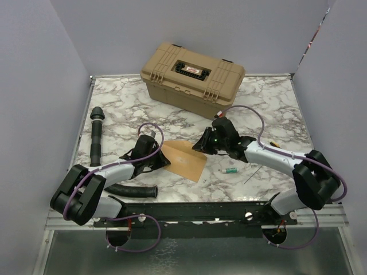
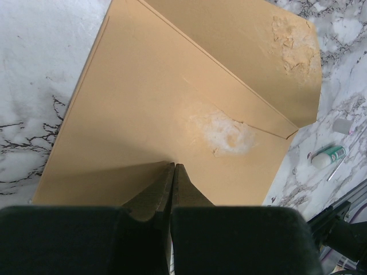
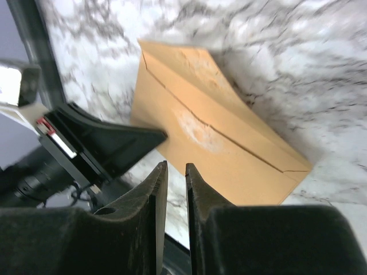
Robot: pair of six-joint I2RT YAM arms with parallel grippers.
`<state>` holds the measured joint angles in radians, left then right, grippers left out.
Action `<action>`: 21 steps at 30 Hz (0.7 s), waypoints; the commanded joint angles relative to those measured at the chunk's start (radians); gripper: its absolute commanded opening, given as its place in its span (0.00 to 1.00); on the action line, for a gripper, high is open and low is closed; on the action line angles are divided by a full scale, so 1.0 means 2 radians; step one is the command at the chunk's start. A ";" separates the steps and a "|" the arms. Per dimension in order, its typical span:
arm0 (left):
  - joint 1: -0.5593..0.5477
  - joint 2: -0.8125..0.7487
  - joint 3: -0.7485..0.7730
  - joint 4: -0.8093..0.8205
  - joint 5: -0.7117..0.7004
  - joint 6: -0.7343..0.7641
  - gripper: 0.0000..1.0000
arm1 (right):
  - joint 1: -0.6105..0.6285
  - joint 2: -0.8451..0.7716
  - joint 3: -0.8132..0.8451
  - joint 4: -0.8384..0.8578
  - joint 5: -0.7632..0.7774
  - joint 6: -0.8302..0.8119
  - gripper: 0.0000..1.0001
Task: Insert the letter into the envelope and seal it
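Note:
The kraft-brown envelope (image 1: pixel 184 159) lies flat on the marble table between my two arms. Its flap (image 2: pixel 258 51) is folded open on the far side, and pale torn patches show on both flap and body. My left gripper (image 2: pixel 174 166) is shut, its tips resting on the envelope (image 2: pixel 143 114) near its near edge with nothing between the fingers. My right gripper (image 3: pixel 176 166) hovers just off the envelope's (image 3: pixel 229 154) edge, slightly open and holding nothing. In the top view the left gripper (image 1: pixel 165 161) and right gripper (image 1: pixel 203 144) flank the envelope. The letter is out of view.
A tan hard case (image 1: pixel 192 74) stands at the back centre. A black cylinder (image 1: pixel 96 137) lies at the left and a black corrugated hose (image 1: pixel 129 191) at the near left. A small green-and-white tube (image 1: pixel 229 171) and a thin rod (image 1: pixel 250 177) lie right of the envelope.

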<state>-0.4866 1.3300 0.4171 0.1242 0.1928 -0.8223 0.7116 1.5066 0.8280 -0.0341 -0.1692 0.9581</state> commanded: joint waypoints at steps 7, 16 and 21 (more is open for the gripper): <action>-0.001 0.003 -0.005 -0.018 -0.019 0.005 0.00 | -0.023 0.073 0.075 -0.111 0.156 0.005 0.24; -0.001 0.003 -0.005 -0.019 -0.013 -0.001 0.00 | -0.023 0.128 0.093 -0.092 0.080 -0.007 0.22; -0.001 0.003 -0.004 -0.019 -0.019 -0.003 0.00 | -0.020 0.113 0.067 -0.055 -0.015 -0.028 0.22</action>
<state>-0.4866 1.3300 0.4171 0.1242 0.1925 -0.8284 0.6621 1.7634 1.0046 -0.2039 -0.0322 0.9455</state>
